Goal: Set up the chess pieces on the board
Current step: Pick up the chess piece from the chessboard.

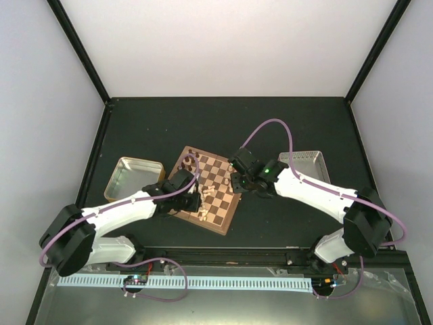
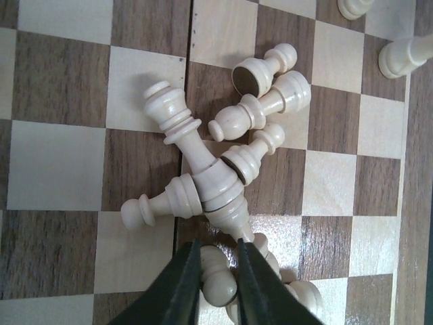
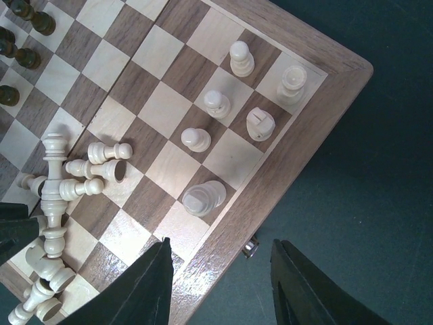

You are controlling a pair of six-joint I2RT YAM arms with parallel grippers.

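Left wrist view: the left pincer [image 2: 216, 247] is hanging low over the board [image 2: 61, 162]. Its fingers [image 2: 186, 284] are standing barely apart around a pale rounded piece, and whether they are actually gripping it cannot be told. Just beyond them, the cream chess pieces [image 2: 210, 183] are lying toppled in a tangled heap across several squares.

The right pincer [image 3: 222, 242] is standing partly open and carrying nothing, hovering over the board's brown rim and the dark table [image 3: 352, 203]. Six cream pieces [image 3: 216, 101] are standing near that corner.

Dark chessmen [image 3: 27, 20] are showing at the frame's edge, cut off. Left of the board, a gold tin [image 1: 141, 161] is sitting with its metal floor showing. To the right, a grey tray [image 1: 308, 157] is lying partly hidden behind the right arm [image 1: 311, 189], its contents hard to make out.
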